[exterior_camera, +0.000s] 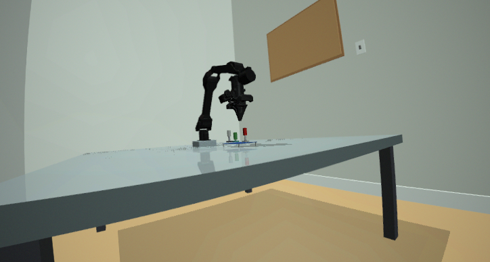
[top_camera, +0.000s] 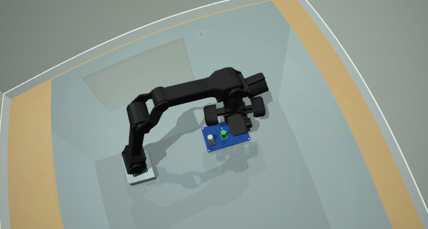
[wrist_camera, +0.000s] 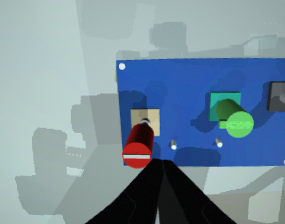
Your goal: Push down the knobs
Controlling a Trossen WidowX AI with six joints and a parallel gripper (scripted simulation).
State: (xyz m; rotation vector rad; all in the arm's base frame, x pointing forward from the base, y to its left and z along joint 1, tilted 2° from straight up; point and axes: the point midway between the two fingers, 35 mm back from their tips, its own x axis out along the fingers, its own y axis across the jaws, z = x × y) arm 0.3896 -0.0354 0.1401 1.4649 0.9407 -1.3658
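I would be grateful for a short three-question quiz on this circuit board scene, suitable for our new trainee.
1. True or false: the gripper is holding the red knob.
2. Which knob stands between the red knob and the grey knob?
a) blue
b) green
c) yellow
3. Fill in the blank: in the exterior view, the red knob's top stands ____ than the green knob's.

Key: 1. false; 2. b; 3. higher

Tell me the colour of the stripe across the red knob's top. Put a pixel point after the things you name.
White; it shows best in the wrist view, on the red knob [exterior_camera: 244,131] [wrist_camera: 137,149].
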